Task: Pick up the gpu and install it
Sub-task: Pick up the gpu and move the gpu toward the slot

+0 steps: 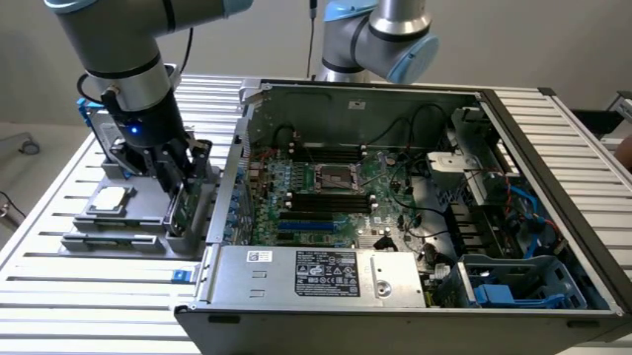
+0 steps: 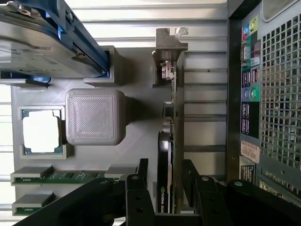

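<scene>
The gpu (image 2: 170, 136) stands on edge in a grey fixture (image 2: 136, 141), black cover on one face, green board on the other, silver end bracket (image 2: 169, 44) at the far end. My gripper (image 2: 164, 175) is lowered over its near end, one black finger (image 2: 142, 170) on each side with small gaps, so it is open around the card without clamping it. In the exterior view my gripper (image 1: 180, 174) hangs over the gpu (image 1: 180, 214) at the left, beside the open computer case (image 1: 553, 148).
The fixture (image 1: 109, 240) also holds a processor (image 1: 111, 198), memory sticks (image 2: 56, 176) and a hard drive in a blue frame (image 2: 42, 42). The case's rear panel (image 2: 273, 94) stands close beside the card. Inside lie the motherboard (image 1: 331, 188) and blue slots (image 1: 306, 222). Another arm (image 1: 380, 37) stands behind.
</scene>
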Action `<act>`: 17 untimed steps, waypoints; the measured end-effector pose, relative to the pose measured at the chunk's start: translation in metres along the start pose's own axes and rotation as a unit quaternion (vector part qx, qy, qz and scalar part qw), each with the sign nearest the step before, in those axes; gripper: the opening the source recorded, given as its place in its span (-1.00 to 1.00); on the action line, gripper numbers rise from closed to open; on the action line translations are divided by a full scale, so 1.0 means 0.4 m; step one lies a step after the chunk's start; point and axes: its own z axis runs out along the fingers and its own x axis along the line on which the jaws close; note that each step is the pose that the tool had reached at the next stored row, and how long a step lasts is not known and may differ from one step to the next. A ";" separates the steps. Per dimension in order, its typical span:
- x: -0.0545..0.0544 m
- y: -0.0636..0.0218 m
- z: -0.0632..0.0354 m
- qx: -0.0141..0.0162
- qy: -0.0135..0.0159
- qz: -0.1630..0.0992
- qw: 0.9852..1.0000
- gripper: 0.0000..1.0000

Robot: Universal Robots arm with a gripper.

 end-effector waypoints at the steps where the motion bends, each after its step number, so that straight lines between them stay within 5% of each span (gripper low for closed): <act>1: 0.000 0.001 0.005 0.000 0.000 0.000 1.000 -0.15; 13: 0.000 0.010 0.032 0.001 0.000 0.000 1.000 -0.15; 17: 0.000 0.010 0.032 0.001 0.000 0.000 1.000 -0.47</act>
